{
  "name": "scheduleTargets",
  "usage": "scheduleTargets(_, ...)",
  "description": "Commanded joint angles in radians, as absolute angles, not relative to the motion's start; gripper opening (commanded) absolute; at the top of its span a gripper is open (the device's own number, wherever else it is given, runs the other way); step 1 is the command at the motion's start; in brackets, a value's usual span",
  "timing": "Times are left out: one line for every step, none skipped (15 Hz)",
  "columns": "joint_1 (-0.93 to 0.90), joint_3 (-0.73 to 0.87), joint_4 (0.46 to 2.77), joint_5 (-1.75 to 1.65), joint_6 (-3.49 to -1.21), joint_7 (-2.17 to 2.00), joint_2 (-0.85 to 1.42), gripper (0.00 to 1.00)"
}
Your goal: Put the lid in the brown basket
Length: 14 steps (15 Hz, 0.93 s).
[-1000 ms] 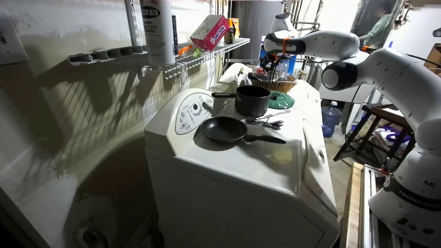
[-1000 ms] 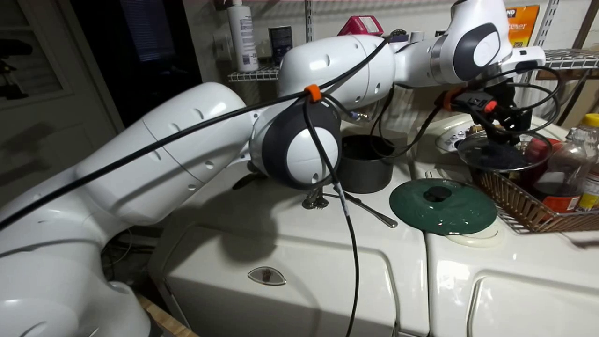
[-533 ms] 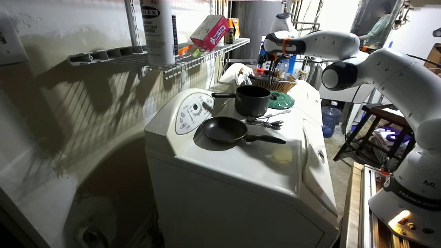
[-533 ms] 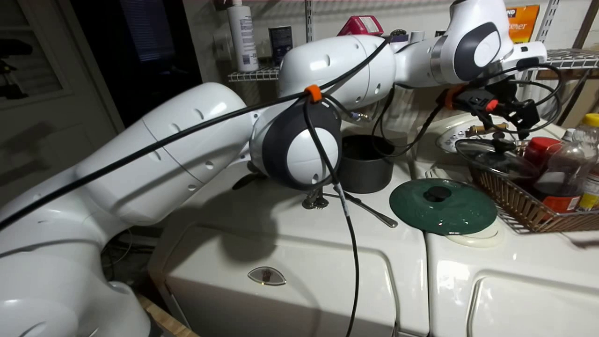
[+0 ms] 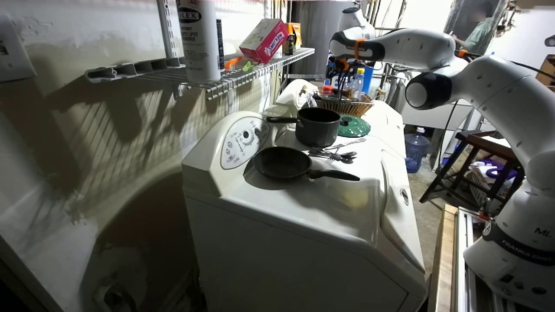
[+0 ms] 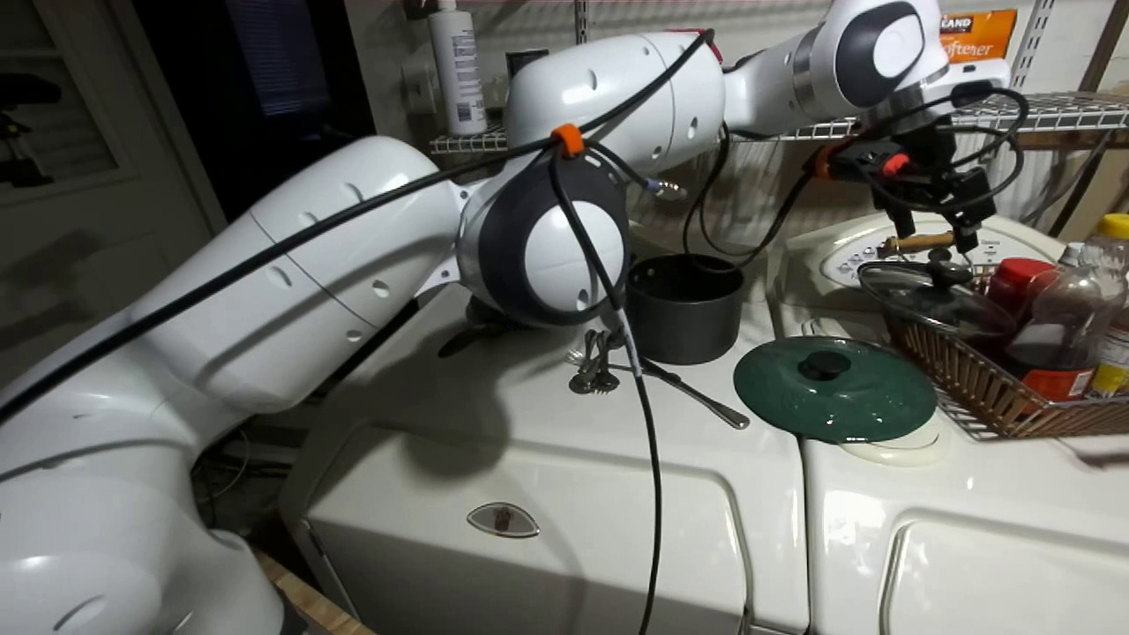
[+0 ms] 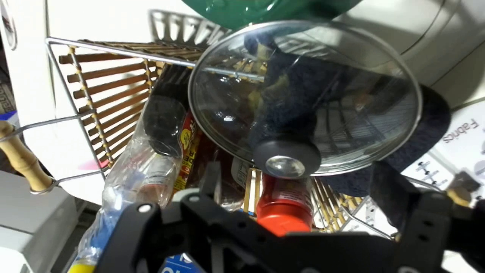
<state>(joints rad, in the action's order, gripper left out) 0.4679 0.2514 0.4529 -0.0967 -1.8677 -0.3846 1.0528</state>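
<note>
Gripper (image 6: 933, 229): jaws parted | glass lid (image 6: 935, 302): over brown basket (image 6: 961, 375) | basket: partly hidden

Lid (image 6: 933, 304) atop the basket (image 6: 968, 377)

Brown basket (image 7: 113, 85) as mark: wrist view close above, facing down; in an exterior view, well off, facing it past black pot (image 5: 318, 130); in an exterior view, nearer, facing wire shelf (image 6: 1076, 111) beyond it; both exterior views share pot, all three basket.
</note>
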Motion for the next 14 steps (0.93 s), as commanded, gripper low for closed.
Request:
scheduleTargets(0.425,0.232,0.475,-0.097,-1.739,-0.324,0.967,1.00)
scheduleTargets(0.411,0.229,0.475,-0.101,-1.713,-0.298,0.952,1.00)
scheduleTargets(0.398,0.229,0.470,-0.109,-1.703,-0.278,0.943,1.00)
scheduleTargets(0.388,0.220,0.474,-0.106,-1.675,-0.239,0.929,1.00)
scheduleTargets(0.383,0.205,0.475,-0.096,-1.658,-0.193,0.919,1.00)
scheduleTargets(0.380,0.189,0.475,-0.087,-1.644,-0.140,0.909,1.00)
scheduleTargets(0.379,0.172,0.472,-0.077,-1.640,-0.098,0.904,1.00)
scheduleTargets(0.381,0.154,0.473,-0.066,-1.624,-0.055,0.892,1.00)
scheduleTargets(0.385,0.135,0.475,-0.054,-1.610,-0.015,0.883,1.00)
scheduleTargets(0.374,0.168,0.462,-0.087,-1.650,-0.099,0.913,1.00)
scheduleTargets(0.374,0.157,0.462,-0.082,-1.639,-0.071,0.906,1.00)
scheduleTargets(0.374,0.152,0.460,-0.080,-1.633,-0.057,0.902,1.00)
scheduleTargets(0.375,0.149,0.457,-0.078,-1.630,-0.048,0.901,1.00)
scheduleTargets(0.376,0.148,0.457,-0.078,-1.630,-0.043,0.900,1.00)
